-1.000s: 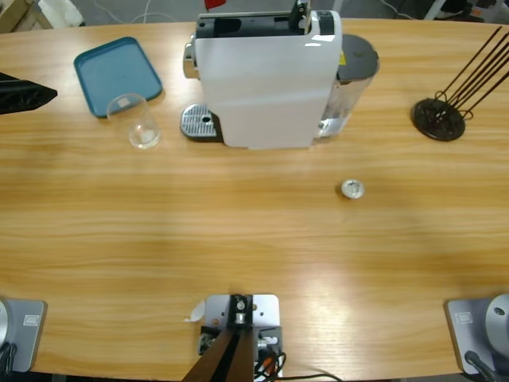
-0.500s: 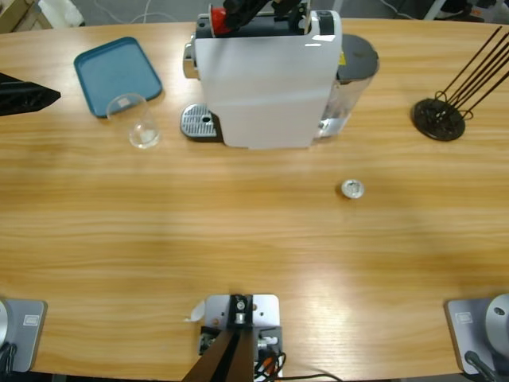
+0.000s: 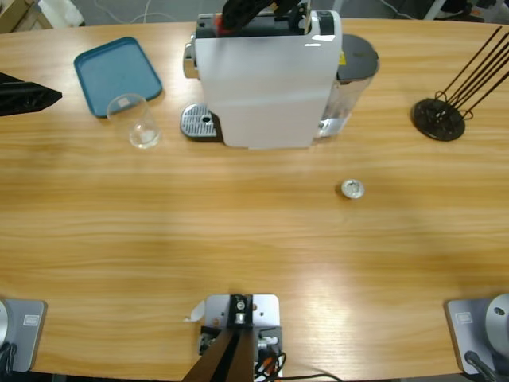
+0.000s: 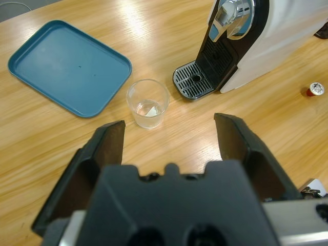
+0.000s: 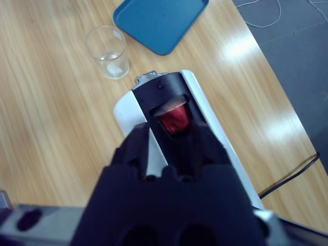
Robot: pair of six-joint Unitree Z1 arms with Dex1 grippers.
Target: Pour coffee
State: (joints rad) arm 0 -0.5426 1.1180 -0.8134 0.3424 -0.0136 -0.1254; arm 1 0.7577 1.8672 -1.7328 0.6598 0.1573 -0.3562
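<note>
Long wooden table (image 3: 238,239), white coffee machine (image 3: 266,87) at the back. Right gripper (image 5: 171,134) hangs over the machine's top slot, jaws open above a red capsule (image 5: 173,119). Left gripper (image 4: 169,138) hovers well above the table, jaws wide apart, the clear glass (image 4: 148,103) just ahead between them, beside the blue tray (image 4: 69,66). No coffee visible.

Table (image 3: 238,239): varnished wood w/ visible grain, semi-gloss, glare patches. Coffee machine (image 3: 266,87): glossy white plastic shell, black plastic top, chrome spout; drip grille (image 3: 199,122) looks perforated metal. Glass (image 3: 137,121): clear, smooth. Tray (image 3: 115,73): matt teal plastic. Capsule (image 3: 352,189): red, shiny silver foil lid. Left gripper (image 4: 169,138): matt black plastic.
</note>
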